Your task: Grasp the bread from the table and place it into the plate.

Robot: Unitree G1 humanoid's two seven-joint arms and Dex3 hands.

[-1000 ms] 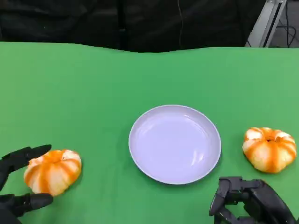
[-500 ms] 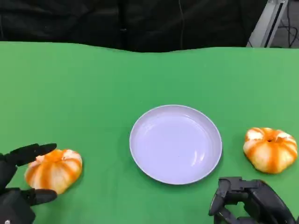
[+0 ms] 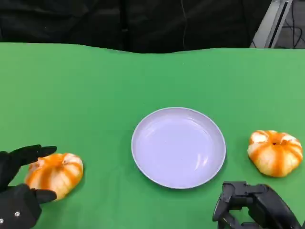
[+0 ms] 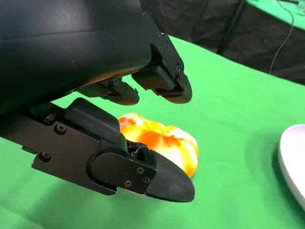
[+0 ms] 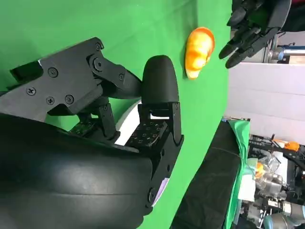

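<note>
At lower left, the left hand (image 3: 19,191) brackets the bread (image 3: 54,174) with spread fingers, seemingly not yet gripping.

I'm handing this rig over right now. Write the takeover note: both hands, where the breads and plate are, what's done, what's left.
Left hand: open, fingers spread on either side of the left bread, not visibly gripping it.
Right hand: fingers curled, holding nothing, near the table's front edge.
Plate: centre of the green table, nothing on it.
Right bread: on the table, right of the plate.
Done: nothing placed.
Left: grasp a bread, put it in the plate.
</note>
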